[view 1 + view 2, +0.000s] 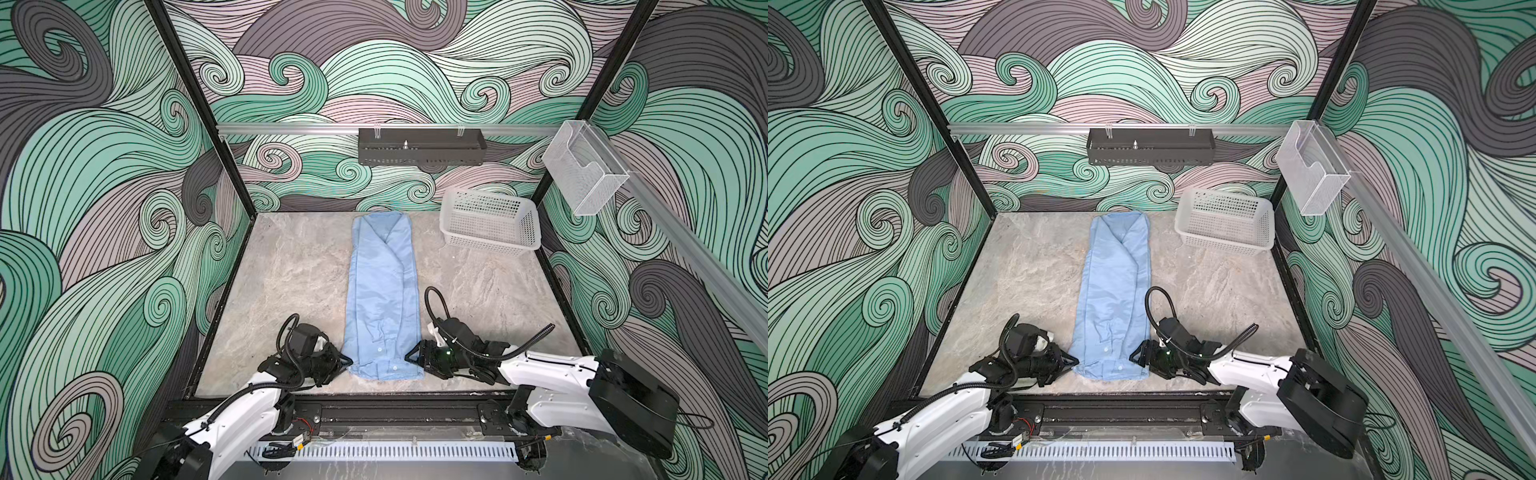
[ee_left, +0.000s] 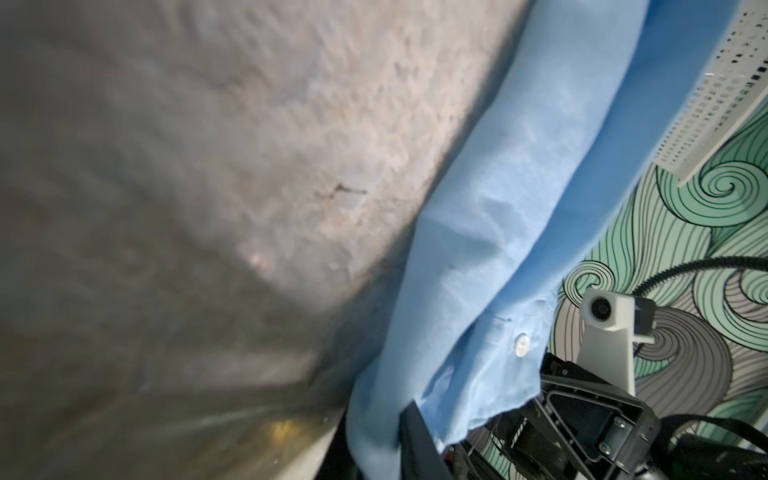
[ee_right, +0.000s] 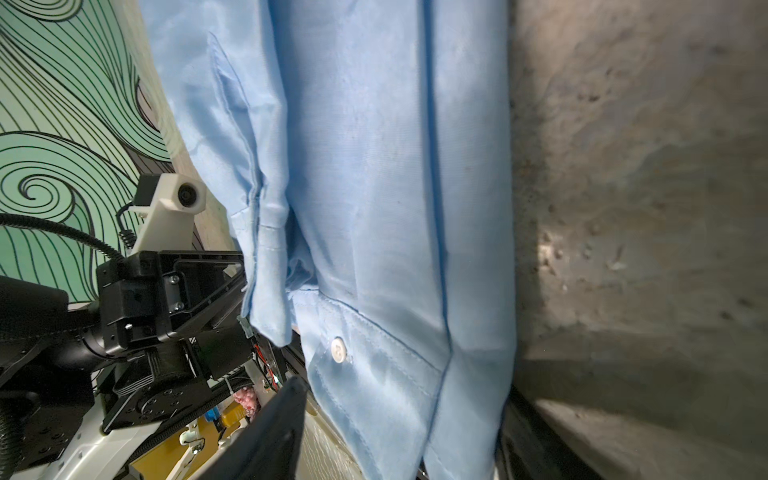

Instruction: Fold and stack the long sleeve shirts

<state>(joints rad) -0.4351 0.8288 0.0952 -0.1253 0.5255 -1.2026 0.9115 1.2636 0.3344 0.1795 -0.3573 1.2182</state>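
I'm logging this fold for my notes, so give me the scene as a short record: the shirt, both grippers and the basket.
Shirt: light blue shirt, folded into one long strip, flat on the table
Shirt ends: collar far, cuffs with buttons near
Left arm: left gripper shut on the strip's near left corner
Right arm: right gripper open, jaws either side of the near right corner
Basket: white basket, far right, apart from the shirt
Crosswise fold: not yet done
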